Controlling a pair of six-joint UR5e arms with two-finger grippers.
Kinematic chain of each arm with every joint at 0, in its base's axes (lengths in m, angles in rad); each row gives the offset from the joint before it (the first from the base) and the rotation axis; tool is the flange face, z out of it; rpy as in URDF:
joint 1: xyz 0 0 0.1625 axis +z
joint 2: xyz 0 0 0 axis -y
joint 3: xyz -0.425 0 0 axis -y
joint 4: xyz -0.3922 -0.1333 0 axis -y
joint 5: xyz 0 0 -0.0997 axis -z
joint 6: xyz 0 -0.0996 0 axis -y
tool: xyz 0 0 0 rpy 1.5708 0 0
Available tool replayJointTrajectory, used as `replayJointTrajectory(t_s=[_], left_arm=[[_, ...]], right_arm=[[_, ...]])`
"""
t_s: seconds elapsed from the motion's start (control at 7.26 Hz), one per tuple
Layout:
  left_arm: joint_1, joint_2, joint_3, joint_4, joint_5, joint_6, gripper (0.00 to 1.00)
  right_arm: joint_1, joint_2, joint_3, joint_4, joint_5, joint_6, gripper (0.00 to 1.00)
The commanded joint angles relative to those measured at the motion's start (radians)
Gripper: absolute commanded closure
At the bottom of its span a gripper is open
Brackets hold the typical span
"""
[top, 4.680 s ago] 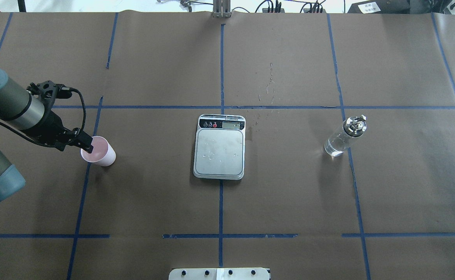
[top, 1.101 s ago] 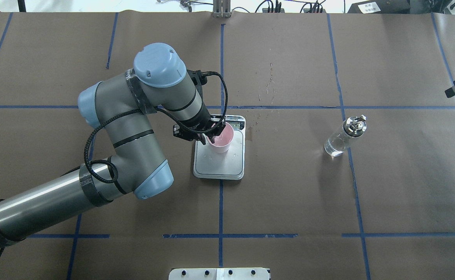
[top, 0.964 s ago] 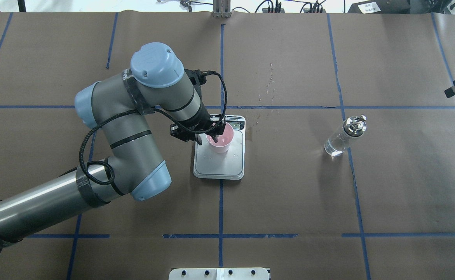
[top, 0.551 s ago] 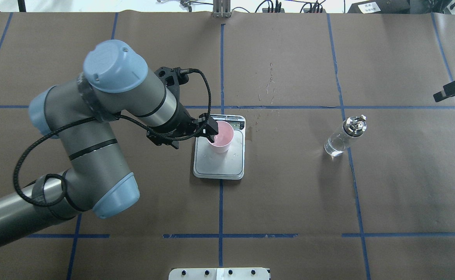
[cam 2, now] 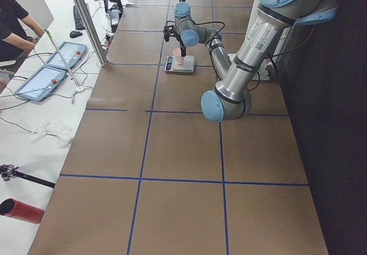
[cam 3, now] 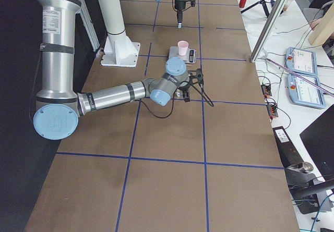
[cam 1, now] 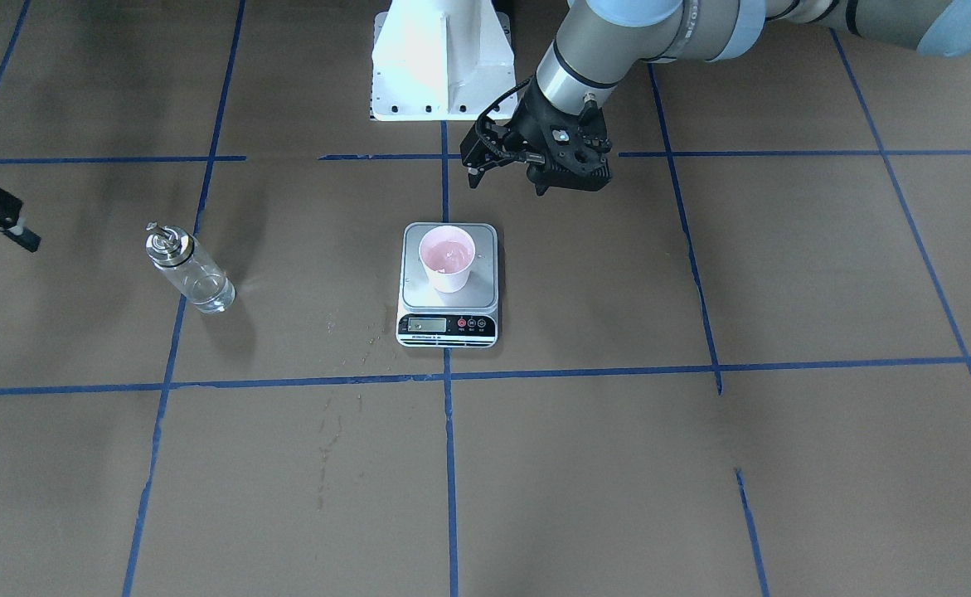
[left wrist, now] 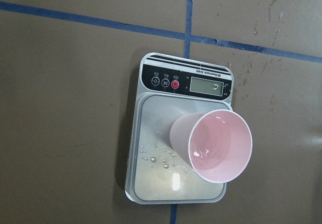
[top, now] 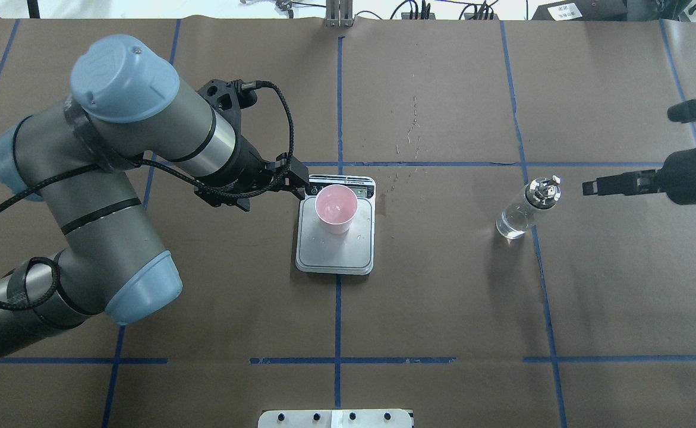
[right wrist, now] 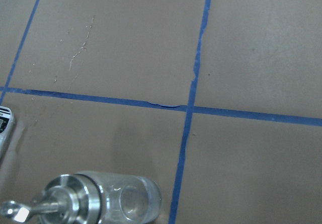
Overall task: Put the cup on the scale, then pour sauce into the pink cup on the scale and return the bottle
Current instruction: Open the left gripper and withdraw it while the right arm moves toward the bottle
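Overhead: left gripper (top: 299, 185) jaws spread, empty, cup (top: 336, 207) on scale (top: 336, 252) at 3 o'clock; right gripper (top: 588, 187) jaws spread, bottle (top: 523, 214) at 9 o'clock.

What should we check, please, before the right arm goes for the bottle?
1. Cup stands upright on the scale: ok.
2. Left hand is off the cup: ok, it is open and beside the scale, touching nothing.
3. Bottle is upright with its cap on: ok.
4. Right hand is ready for the grasp: ok, it is open, level with the bottle's cap and not yet touching.
5. Scale platform is dry: not ok, droplets lie beside the cup.
6. Display reads zero: cannot tell, no digits are legible.
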Motion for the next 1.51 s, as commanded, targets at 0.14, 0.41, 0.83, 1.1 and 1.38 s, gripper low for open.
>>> replayJointTrajectory(t_s=[0.14,0.41,0.83,1.1,1.38], left_arm=[[-0.022,0.002,0.003,0.000,0.002,0.002,0.00],[-0.057,0.040,-0.011,-0.002,0.002,0.042,0.00],[-0.091,0.054,-0.019,0.001,0.001,0.076,0.00],[-0.110,0.118,-0.051,-0.006,0.002,0.137,0.00],[-0.146,0.165,-0.077,0.000,0.001,0.300,0.00]], right_arm=[[-0.228,-0.119,0.127,0.025,-0.245,0.087,0.00],[-0.466,-0.133,0.137,0.022,-0.630,0.090,0.00],[-0.852,-0.127,0.112,-0.098,-1.279,0.303,0.00],[-0.866,-0.118,0.033,-0.099,-1.389,0.491,0.00],[-0.863,-0.083,-0.012,-0.099,-1.516,0.492,0.00]])
